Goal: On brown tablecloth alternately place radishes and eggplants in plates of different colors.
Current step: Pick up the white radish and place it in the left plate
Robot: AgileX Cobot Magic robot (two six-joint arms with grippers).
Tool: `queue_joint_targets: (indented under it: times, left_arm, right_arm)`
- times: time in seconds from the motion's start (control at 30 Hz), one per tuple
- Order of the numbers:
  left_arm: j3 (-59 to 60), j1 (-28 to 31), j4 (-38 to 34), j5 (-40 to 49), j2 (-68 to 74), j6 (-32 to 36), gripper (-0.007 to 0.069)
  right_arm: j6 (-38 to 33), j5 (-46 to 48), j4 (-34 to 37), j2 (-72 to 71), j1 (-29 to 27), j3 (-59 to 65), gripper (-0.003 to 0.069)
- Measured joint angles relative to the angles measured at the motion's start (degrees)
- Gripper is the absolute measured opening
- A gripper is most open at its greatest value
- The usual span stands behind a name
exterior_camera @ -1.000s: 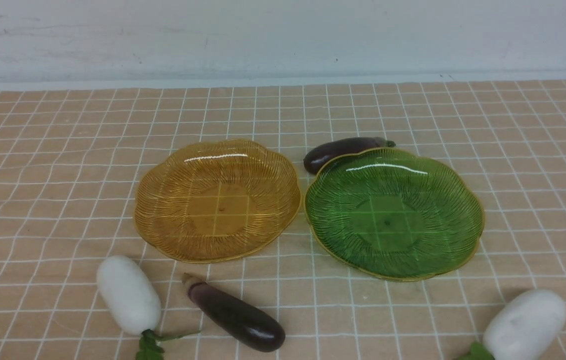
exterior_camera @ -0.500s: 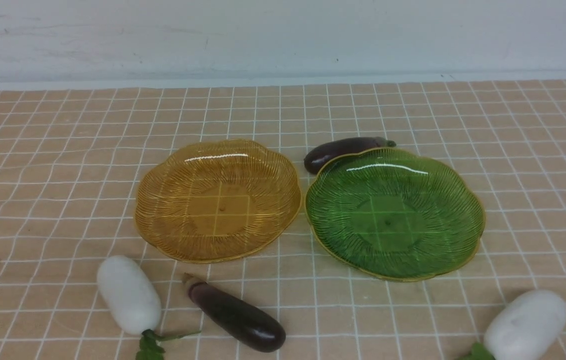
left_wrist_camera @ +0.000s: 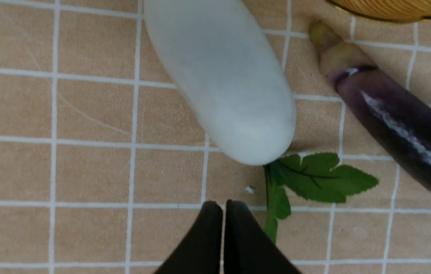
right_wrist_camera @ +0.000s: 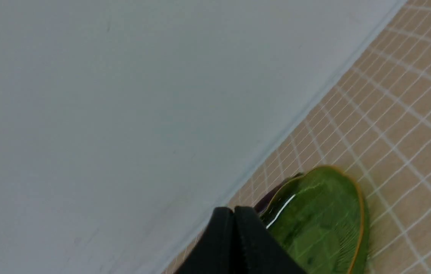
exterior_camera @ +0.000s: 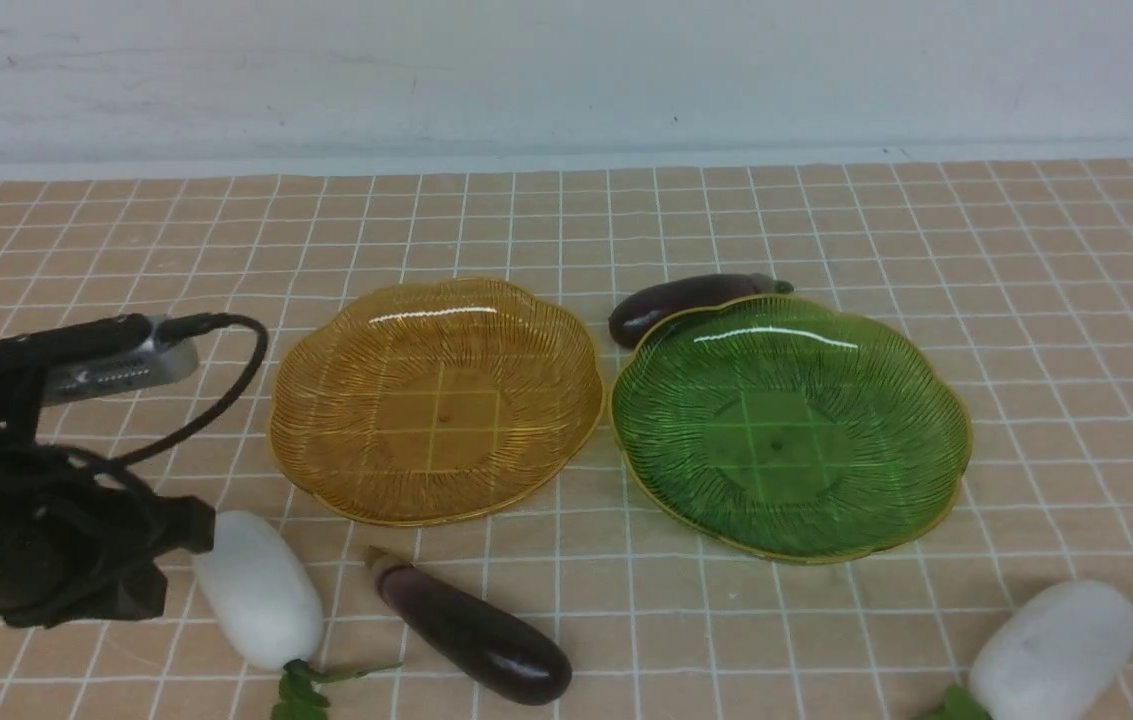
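Observation:
On the brown tablecloth (exterior_camera: 126, 240) an amber plate (exterior_camera: 436, 400) and a green plate (exterior_camera: 791, 425) lie side by side, both empty. One eggplant (exterior_camera: 686, 300) rests behind the green plate, another (exterior_camera: 471, 630) lies in front of the amber one. A white radish (exterior_camera: 261, 590) with green leaves (left_wrist_camera: 314, 177) lies beside that near eggplant (left_wrist_camera: 394, 125). A second radish (exterior_camera: 1051, 650) is at the near right. My left gripper (left_wrist_camera: 223, 205) hangs shut and empty just short of the leafy end of the left radish (left_wrist_camera: 223, 83). My right gripper (right_wrist_camera: 233, 211) is shut, held high, facing the green plate (right_wrist_camera: 318, 220).
A white wall (exterior_camera: 566, 70) runs along the cloth's far edge. The left arm's black body (exterior_camera: 36, 550) and its wrist camera (exterior_camera: 116, 360) with a looping cable stand over the near left corner. The right arm is outside the front view.
The left arm has come into the front view from the left edge and moved right, up beside the left radish. Plates and vegetables have not moved.

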Motion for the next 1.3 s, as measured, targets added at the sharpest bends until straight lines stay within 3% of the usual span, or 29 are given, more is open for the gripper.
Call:
queue_joint_targets:
  times: [0.07, 0.17, 0.27, 0.43, 0.53, 1.07, 1.3]
  left_arm:
    - [-1.93, 0.00, 0.00, -0.09, 2.98, 0.05, 0.0006]
    - [-3.74, 0.00, 0.00, -0.61, 6.55, -0.57, 0.0082]
    - [-4.97, 0.00, 0.00, -1.71, 9.48, -1.89, 0.0219]
    - [-5.32, 0.00, -0.13, -4.69, 16.38, -4.07, 0.0598]
    - [-5.32, 0.00, -0.99, -5.31, 18.90, -4.18, 0.0668]
    - [-5.53, 0.00, -4.94, -9.08, 23.63, -4.63, 0.0678]
    - [-5.53, 0.00, -3.28, -8.93, 24.33, -4.81, 0.0536]
  right_arm:
    - [-4.94, 9.44, -2.32, 8.58, 0.00, -7.31, -0.0015]
    - [-10.96, 22.90, -5.41, 19.71, 0.00, -16.64, -0.0015]
    - [-15.48, 29.50, -5.75, 27.24, 0.00, -21.48, -0.0015]
    - [-19.24, 30.82, -4.00, 31.06, 0.00, -22.42, -0.0015]
    - [-20.17, 30.56, -3.86, 31.00, 0.00, -22.47, -0.0015]
    - [-22.26, 29.03, -3.80, 31.00, 0.00, -22.47, -0.0015]
    - [-22.87, 29.14, -3.80, 31.00, 0.00, -22.47, -0.0015]
